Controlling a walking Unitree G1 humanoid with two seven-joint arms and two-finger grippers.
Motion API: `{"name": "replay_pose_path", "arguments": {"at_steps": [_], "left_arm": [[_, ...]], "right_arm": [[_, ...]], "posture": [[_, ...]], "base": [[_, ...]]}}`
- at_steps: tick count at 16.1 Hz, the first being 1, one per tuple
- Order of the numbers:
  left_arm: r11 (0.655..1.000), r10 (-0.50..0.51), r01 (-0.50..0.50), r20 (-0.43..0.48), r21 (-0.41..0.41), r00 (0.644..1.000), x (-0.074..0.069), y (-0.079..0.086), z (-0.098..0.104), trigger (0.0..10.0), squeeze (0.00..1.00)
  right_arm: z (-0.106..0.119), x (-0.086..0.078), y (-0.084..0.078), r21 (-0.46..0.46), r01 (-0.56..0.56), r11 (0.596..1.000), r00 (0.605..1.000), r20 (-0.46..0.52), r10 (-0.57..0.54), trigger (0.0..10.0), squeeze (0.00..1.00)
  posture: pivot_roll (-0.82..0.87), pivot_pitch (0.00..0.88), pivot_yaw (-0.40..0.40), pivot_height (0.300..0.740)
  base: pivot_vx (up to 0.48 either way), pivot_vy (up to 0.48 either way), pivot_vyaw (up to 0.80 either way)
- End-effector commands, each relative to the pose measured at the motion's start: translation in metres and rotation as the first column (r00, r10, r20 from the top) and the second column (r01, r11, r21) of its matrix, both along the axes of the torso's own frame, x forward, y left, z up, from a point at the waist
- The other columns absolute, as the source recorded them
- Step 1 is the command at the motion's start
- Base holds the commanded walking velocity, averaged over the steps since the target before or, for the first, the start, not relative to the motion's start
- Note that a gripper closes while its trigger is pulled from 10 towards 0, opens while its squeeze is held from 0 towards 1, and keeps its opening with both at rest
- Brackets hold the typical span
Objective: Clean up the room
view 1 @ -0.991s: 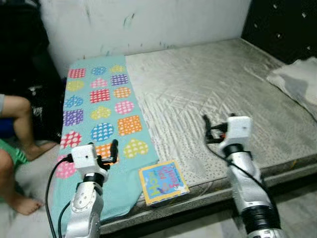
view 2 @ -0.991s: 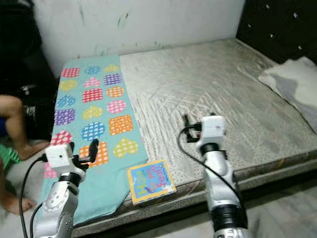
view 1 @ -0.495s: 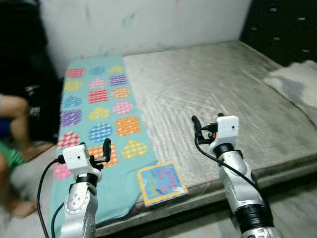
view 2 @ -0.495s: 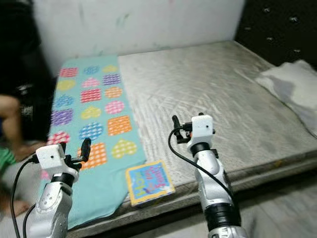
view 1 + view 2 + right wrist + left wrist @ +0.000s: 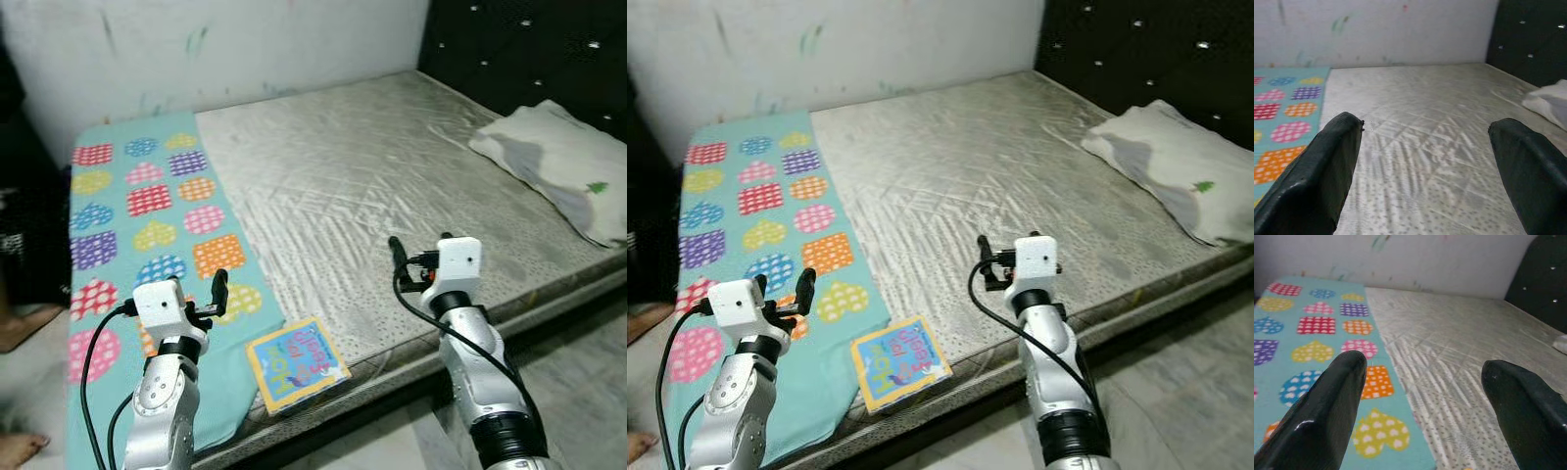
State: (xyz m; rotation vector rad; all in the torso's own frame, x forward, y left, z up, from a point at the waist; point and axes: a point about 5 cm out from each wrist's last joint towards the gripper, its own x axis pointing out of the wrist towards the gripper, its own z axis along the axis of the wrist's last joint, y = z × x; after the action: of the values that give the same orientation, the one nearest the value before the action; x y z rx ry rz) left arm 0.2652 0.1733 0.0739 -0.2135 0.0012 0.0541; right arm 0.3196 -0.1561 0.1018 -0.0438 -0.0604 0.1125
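Book [image 5: 296,361] placement is what the coming move turns on: the colourful children's book is seen lying flat at the near edge of the bed [image 5: 392,186], just beside the hem of the teal blanket [image 5: 147,211] patterned with hearts and circles. It is set between the two arms, lower and nearer the robot than either tool. The left tool [image 5: 217,290] is held over the blanket, up and to the left of the book, and is judged the nearer of the two; the right tool [image 5: 397,257] is held over the bare grey mattress, well apart to the book's right. The book's long axis is seen running roughly from the bed edge toward the wall, slightly tilted.

Both tools are held with fingers spread apart and nothing between them, as is shown plainly in each wrist view, where the left fingers [image 5: 1327,406] and right fingers [image 5: 1322,166] are seen framing empty bedding. A white pillow [image 5: 549,162] is seen lying at the far right of the bed. A downward and inward reach by the left arm would probably be called for.
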Motion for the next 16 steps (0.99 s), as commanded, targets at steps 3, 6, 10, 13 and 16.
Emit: {"name": "replay_pose_path", "arguments": {"at_steps": [3, 6, 10, 13, 16], "left_arm": [[1.000, 0.002, -0.002, -0.006, 0.009, 1.000, -0.0025, 0.0022, 0.0010, 10.0, 0.00], [1.000, 0.007, -0.007, -0.011, 0.005, 1.000, -0.0023, 0.0043, 0.0011, 10.0, 0.00], [0.999, 0.037, -0.037, -0.007, 0.002, 0.999, -0.0001, 0.0096, 0.0036, 10.0, 0.00], [0.999, 0.049, -0.049, -0.013, -0.001, 0.999, 0.0007, 0.0112, 0.0026, 10.0, 0.00], [0.999, 0.051, -0.051, -0.011, -0.006, 0.999, 0.0017, 0.0100, 0.0030, 10.0, 0.00]], "right_arm": [[0.0032, -0.0029, 0.0021, 0.001, -0.009, 1.000, 1.000, 0.016, 0.009, 10.0, 0.00], [0.0020, -0.0031, 0.0042, 0.006, -0.014, 1.000, 1.000, 0.013, 0.014, 10.0, 0.00], [0.0043, -0.0025, 0.0024, 0.005, -0.015, 1.000, 1.000, 0.022, 0.015, 10.0, 0.00], [0.0041, -0.0020, 0.0011, 0.004, -0.015, 1.000, 1.000, 0.020, 0.014, 10.0, 0.00], [0.0046, -0.0020, 0.0018, 0.000, -0.024, 1.000, 0.999, 0.023, 0.024, 10.0, 0.00]], "posture": [[-0.05, 0.017, 0.059, 0.740], [-0.04, 0.015, 0.062, 0.716], [-0.05, 0.017, 0.064, 0.681], [-0.05, 0.016, 0.060, 0.681], [-0.05, 0.013, 0.058, 0.681]], "base": [[0.000, 0.000, 0.00], [0.000, 0.000, 0.00], [0.000, 0.000, 0.00], [0.000, 0.000, 0.00], [0.000, 0.000, 0.00]]}}
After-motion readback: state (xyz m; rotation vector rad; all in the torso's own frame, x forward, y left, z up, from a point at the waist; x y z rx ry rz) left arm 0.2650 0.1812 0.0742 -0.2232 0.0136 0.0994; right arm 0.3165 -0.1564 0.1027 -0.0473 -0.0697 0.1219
